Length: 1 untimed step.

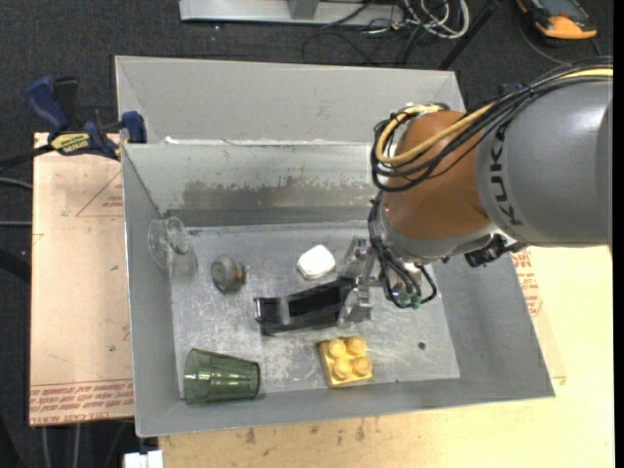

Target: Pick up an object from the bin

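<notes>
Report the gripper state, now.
Gripper: cannot be told whether open or closed; it sits at the right end of the long black object.

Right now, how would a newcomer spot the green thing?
Find the grey bin, then its corner at the view's lower left. A dark green cup lies there on its side, the only green thing; the clear glass stands further back.

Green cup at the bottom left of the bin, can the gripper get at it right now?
Probably yes. The green cup lies on its side with nothing on it and bare floor around it. The gripper is at the right end of the black object and would only have to cross over.
</notes>
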Motion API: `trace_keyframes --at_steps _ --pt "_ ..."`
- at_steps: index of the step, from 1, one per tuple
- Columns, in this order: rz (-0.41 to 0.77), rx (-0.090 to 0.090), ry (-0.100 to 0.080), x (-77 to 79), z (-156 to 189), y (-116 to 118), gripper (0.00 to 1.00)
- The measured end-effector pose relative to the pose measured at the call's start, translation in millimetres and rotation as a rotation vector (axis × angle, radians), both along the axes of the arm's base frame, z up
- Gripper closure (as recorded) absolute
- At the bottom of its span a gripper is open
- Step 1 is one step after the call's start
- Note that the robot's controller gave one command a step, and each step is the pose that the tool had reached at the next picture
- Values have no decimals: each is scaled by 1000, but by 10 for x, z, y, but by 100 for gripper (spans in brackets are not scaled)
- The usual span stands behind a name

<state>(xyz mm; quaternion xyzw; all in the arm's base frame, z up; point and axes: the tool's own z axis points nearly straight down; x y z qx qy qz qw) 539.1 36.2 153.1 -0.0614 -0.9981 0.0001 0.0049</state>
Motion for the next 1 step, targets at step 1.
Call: trace_keyframes --at_steps 1 --pt "-4 -1 -2 9 606 47 100"
